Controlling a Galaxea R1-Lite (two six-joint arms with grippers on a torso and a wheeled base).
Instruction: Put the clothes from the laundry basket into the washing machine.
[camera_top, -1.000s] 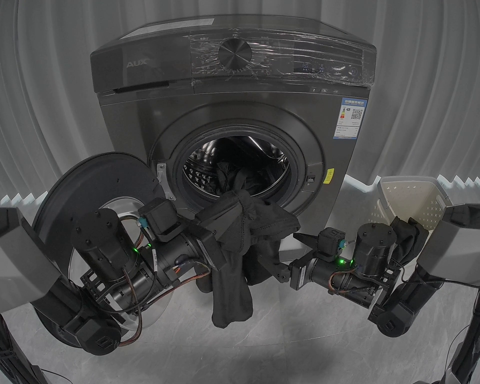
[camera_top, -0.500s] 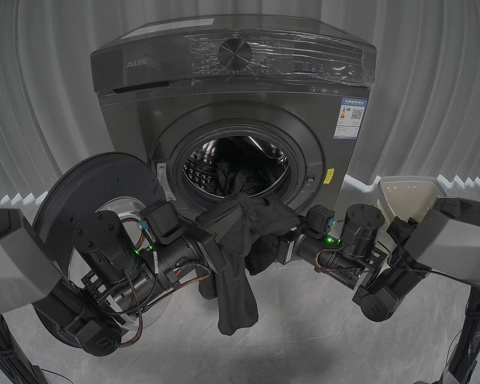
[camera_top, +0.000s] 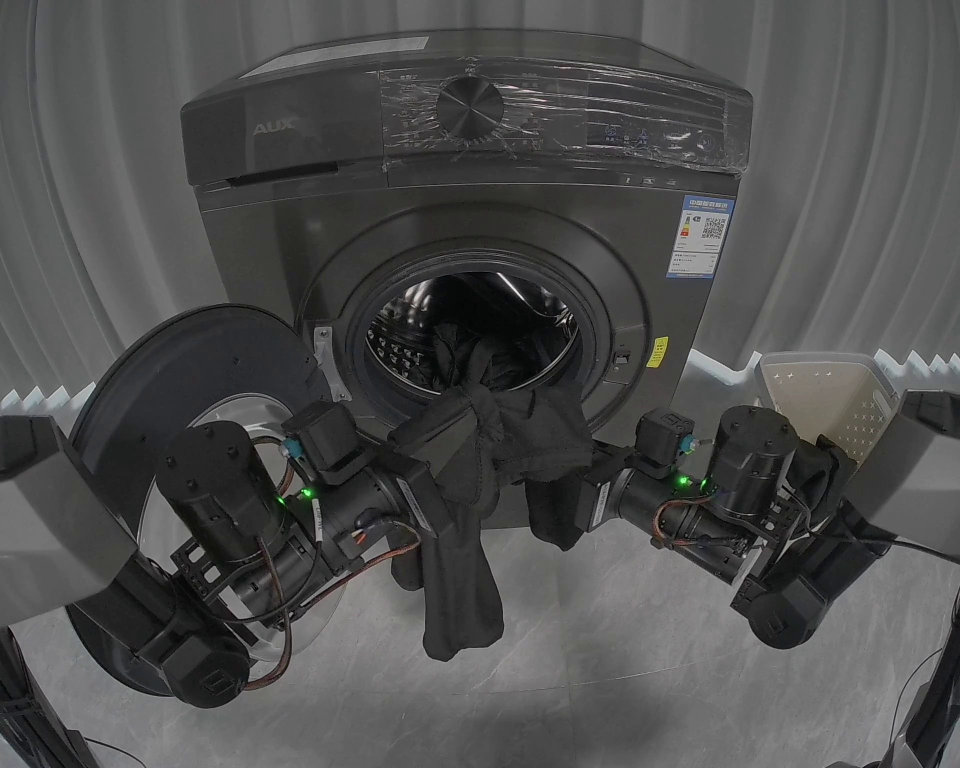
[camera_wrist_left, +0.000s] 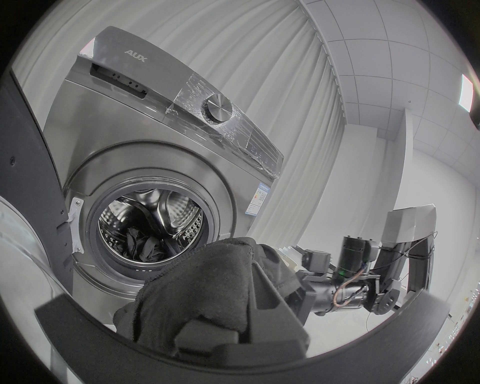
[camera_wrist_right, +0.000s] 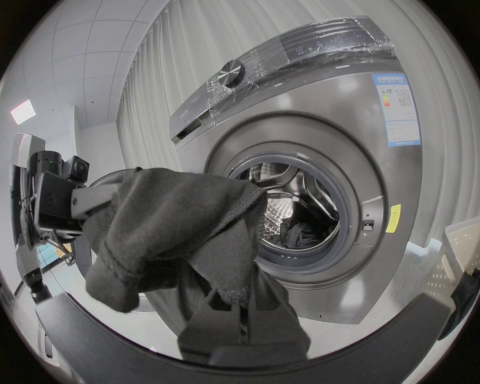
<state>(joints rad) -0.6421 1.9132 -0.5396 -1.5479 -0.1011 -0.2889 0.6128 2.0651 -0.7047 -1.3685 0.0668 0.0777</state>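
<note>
Left gripper (camera_wrist_left: 239, 327) and right gripper (camera_wrist_right: 241, 320) both pinch the garment (camera_top: 500, 440) in their jaws. They hold it before the drum (camera_top: 470, 330) for loading.

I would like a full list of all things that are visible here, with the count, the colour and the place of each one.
washer: one, dark grey, centre, facing the robot
door: one, dark grey, swung open on the robot's left
drum clothes: count unclear, black, inside the drum
garment: one, black, in front of the opening, one end hanging down
basket: one, cream, right of the washer
basket clothes: count unclear, black, at the basket behind the right arm
curtain: one, pale grey, behind the washer
floor: grey tiles, below
left claw: one, black, shut on the garment
right claw: one, black, shut on the garment
</note>
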